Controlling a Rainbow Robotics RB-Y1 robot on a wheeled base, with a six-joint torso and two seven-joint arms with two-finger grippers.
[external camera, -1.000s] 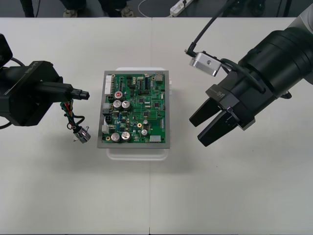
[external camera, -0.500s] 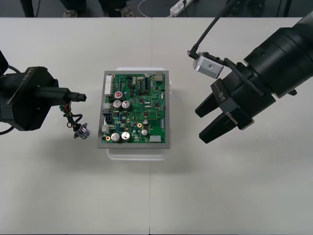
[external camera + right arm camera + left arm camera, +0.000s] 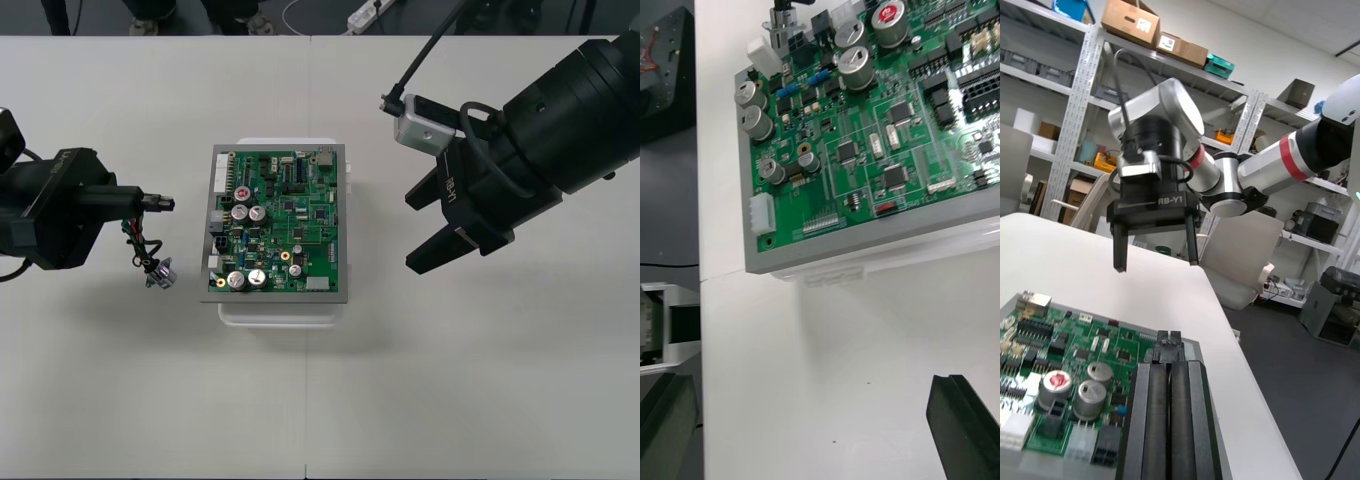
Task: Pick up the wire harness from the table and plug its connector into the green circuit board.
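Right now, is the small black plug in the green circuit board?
No, the left fingers hold the plug apart from the board.

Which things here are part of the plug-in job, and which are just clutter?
Job: wire harness, held by left gripper; green circuit board on white base; right gripper, open.
Clutter: power strip, white cable on floor.

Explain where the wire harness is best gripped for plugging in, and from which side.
Probably grip the wire harness just behind its black plug, from the side away from the green circuit board, as the left gripper does: the tip juts free toward the board.
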